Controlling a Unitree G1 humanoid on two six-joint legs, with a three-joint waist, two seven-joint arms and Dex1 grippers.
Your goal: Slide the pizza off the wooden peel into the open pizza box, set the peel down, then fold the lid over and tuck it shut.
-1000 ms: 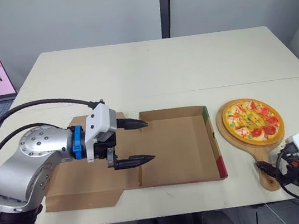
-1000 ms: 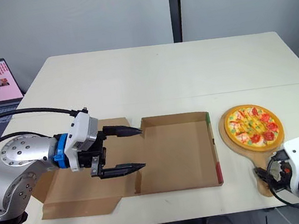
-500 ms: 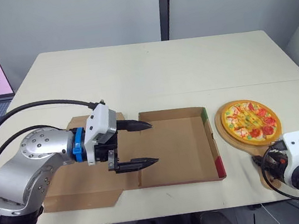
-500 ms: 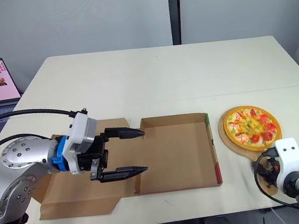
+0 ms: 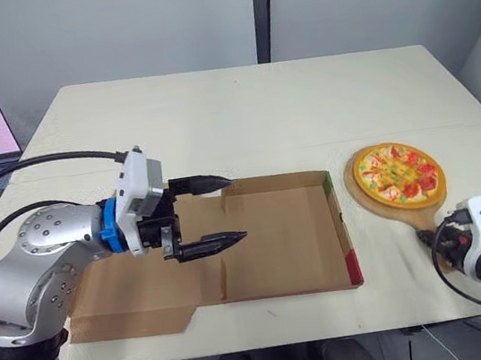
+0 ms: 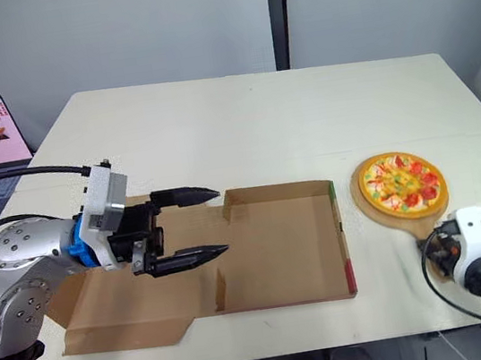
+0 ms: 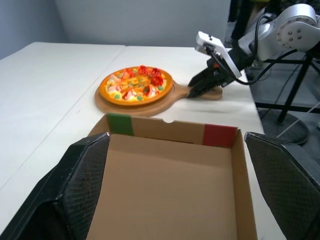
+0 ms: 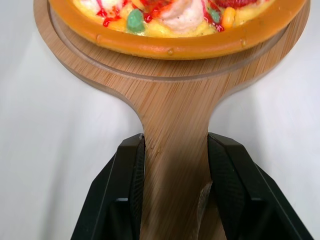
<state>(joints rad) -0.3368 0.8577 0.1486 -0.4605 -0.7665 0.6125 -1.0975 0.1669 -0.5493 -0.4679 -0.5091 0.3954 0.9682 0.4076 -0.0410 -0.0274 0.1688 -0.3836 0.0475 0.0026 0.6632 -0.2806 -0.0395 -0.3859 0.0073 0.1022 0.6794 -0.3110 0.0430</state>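
your left arm (image 5: 49, 263) wears a rounded silver shell dotted with screws, a blue ring (image 5: 113, 226), a white wrist block (image 5: 138, 188), looping black cables (image 5: 74, 153), and mesh-textured black fingers (image 7: 82, 175).

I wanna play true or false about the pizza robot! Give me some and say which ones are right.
The pizza is already inside the pizza box. False: it sits on the wooden peel, on the table beside the box.
The right gripper holds the peel's handle. True.
The left gripper is open. True.
The lid is folded shut. False: it lies flat open.
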